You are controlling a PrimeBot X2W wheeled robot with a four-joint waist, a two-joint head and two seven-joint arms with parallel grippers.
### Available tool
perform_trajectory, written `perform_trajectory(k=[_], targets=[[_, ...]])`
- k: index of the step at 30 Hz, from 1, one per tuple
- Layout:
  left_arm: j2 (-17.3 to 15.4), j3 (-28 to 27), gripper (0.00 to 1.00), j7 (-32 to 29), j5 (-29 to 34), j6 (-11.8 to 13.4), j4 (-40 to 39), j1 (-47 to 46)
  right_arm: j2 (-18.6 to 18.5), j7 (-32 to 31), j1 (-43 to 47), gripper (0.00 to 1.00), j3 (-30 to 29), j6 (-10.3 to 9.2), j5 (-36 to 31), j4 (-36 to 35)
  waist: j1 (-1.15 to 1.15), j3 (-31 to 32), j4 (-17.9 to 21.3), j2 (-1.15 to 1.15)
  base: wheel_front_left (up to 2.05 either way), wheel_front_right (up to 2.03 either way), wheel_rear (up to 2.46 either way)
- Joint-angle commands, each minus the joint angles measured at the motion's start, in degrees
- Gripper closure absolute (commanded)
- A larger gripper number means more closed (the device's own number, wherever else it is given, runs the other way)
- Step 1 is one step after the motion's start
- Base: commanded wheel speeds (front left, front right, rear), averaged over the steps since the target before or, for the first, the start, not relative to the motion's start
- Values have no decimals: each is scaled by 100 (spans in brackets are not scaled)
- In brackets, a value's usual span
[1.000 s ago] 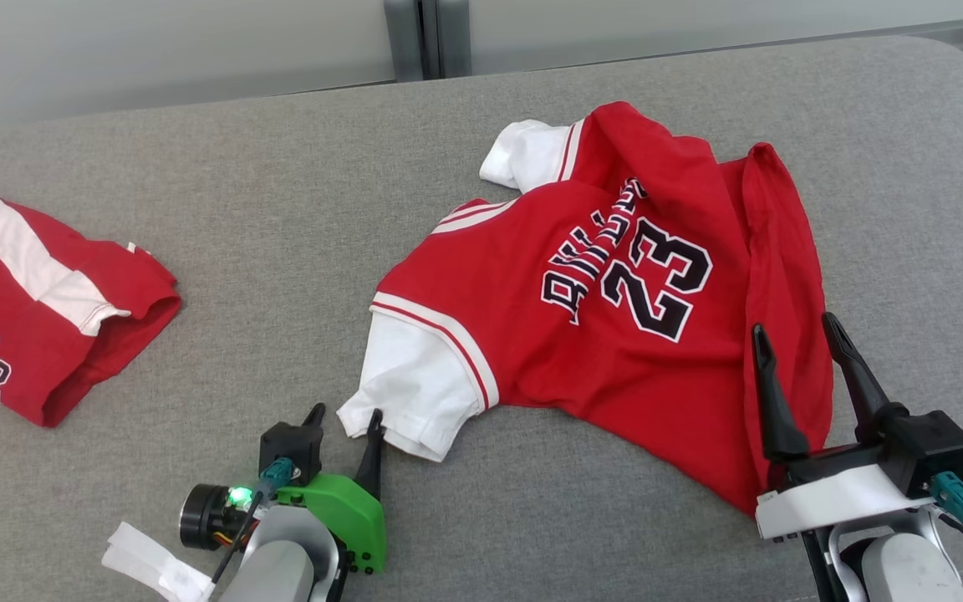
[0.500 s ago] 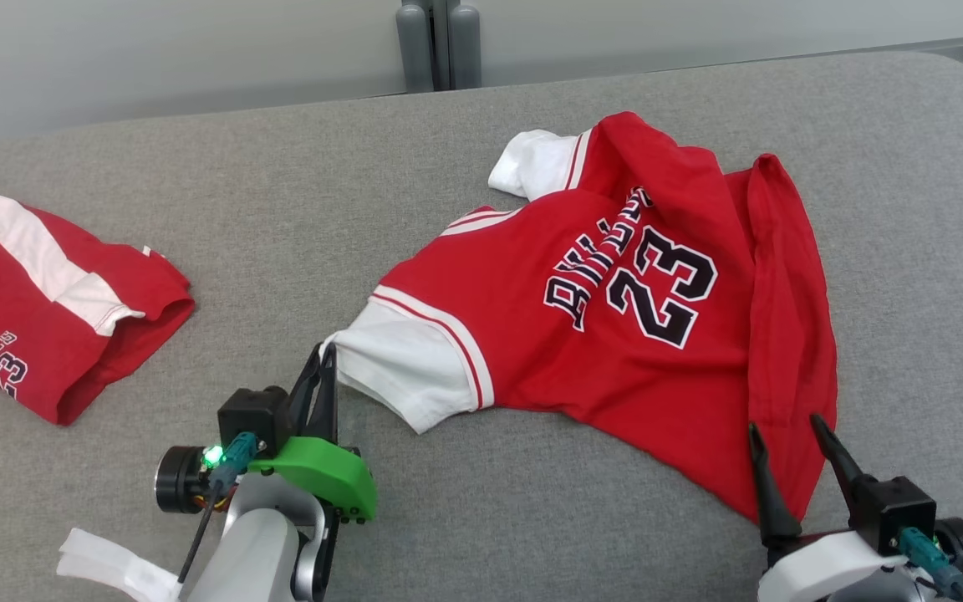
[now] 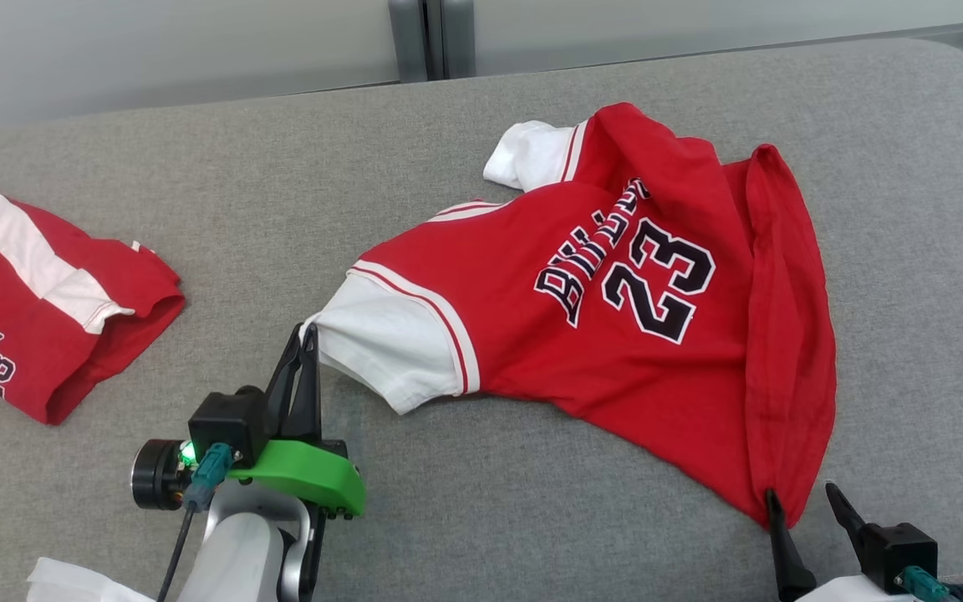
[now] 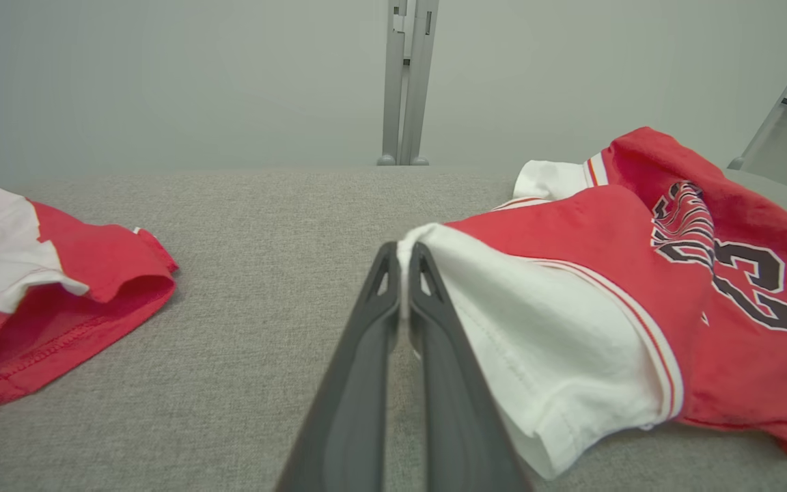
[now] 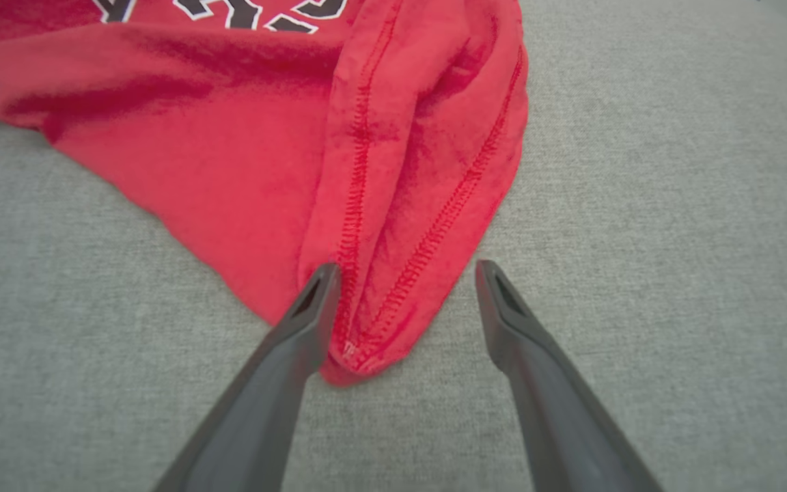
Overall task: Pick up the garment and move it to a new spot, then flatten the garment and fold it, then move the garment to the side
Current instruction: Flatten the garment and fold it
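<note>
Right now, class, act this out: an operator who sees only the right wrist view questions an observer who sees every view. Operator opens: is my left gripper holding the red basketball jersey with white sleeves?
Observer: Yes. The left gripper is shut on the cuff of the near white sleeve of the red basketball jersey.
Operator: Is anything else lying on the grey fabric surface?
Observer: A second red garment with a white stripe lies to the jersey's left, apart from it.
</note>
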State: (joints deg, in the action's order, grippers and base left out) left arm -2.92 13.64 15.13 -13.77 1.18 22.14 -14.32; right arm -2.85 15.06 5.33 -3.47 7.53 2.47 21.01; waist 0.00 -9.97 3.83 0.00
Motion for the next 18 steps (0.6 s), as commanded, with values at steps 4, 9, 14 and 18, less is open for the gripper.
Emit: perform_trajectory(k=[4,9,14,18], targets=[[-4,-18,100,1,36,-45,22,63,1,-10,-1,0,169,-8,151,128,0,1,4,0,0,0,0],[-3,37,100,1,-33,-31,45,56,-9,-2,-25,0,353,-9,129,-46,0,31,-8,0,0,0,0],[-3,93,100,1,-106,-16,57,66,-12,-17,54,0,385,-9,0,-172,0,72,-46,0,0,0,0],[-3,147,100,2,-148,4,51,68,-10,-119,73,0,340,-9,-108,-70,0,86,-92,0,0,0,0]])
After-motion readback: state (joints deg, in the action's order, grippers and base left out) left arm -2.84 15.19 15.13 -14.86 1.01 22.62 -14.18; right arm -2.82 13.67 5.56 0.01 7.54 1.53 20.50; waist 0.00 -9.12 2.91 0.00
